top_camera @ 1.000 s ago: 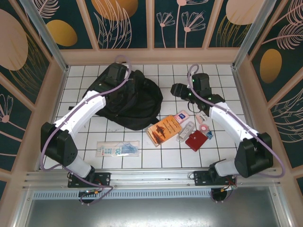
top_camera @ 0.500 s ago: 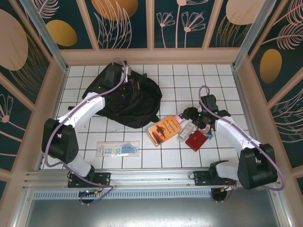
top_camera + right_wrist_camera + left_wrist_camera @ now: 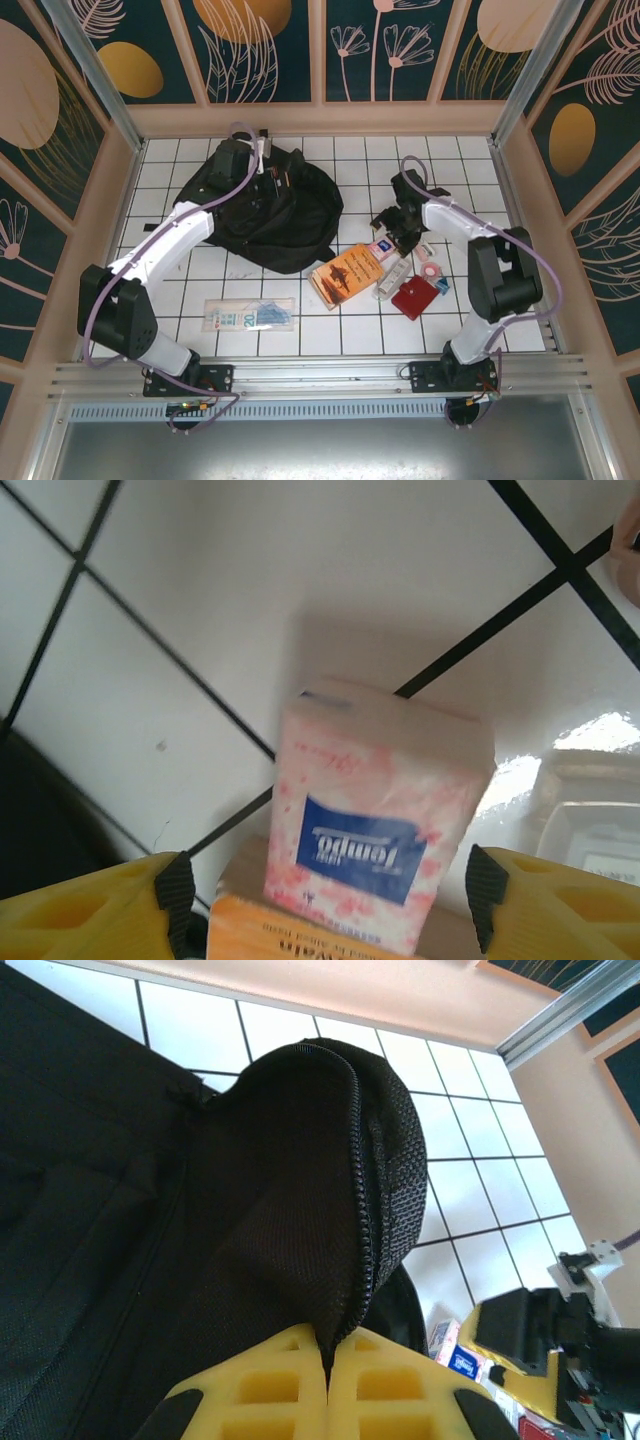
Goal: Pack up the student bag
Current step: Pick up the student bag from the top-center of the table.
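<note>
Right gripper (image 3: 330, 900) newly over tissue pack (image 3: 375, 860), jaws astride

Item: your student bag (image 3: 270, 215), one piece.
Look: you see soft black fabric with a coarse weave and a rounded outline. A zipper (image 3: 362, 1210) runs along one seam.
Pose: lying slumped and creased, with one zippered flap raised into a rounded peak above the rest.
Place: you will find it on the white tiled table (image 3: 330, 330), in the far-left part, near the back wall.
</note>
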Robot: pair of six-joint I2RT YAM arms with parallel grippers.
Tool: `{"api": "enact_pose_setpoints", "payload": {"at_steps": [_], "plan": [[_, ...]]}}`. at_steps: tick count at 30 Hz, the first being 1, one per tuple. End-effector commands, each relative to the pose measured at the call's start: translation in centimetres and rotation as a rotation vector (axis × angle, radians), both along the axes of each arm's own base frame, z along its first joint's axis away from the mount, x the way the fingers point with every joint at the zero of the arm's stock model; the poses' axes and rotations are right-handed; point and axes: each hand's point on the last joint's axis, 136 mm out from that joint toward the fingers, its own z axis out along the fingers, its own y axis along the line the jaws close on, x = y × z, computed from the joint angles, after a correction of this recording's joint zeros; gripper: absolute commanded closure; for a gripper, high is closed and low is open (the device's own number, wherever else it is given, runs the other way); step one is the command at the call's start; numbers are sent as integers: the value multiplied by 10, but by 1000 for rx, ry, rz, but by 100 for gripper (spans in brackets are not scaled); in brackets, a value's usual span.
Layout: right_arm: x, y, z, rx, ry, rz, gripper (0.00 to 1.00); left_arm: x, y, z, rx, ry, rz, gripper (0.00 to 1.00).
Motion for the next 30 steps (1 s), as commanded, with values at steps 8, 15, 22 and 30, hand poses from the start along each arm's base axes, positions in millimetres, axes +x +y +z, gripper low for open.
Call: {"api": "enact_pose_setpoints", "payload": {"at_steps": [8,15,22,30], "plan": [[-8,5,-33,-63,127,-75,27,-3,1,37,-25,-97,-3,100],[-7,-3,-38,-82,111,-84,46,-1,-8,72,-89,-120,-35,100],[6,-15,-9,-94,30,-105,59,3,-5,95,-88,-146,-13,100],[44,-19,136,-114,-376,-19,59,12,-3,104,-85,-139,7,100]]}}
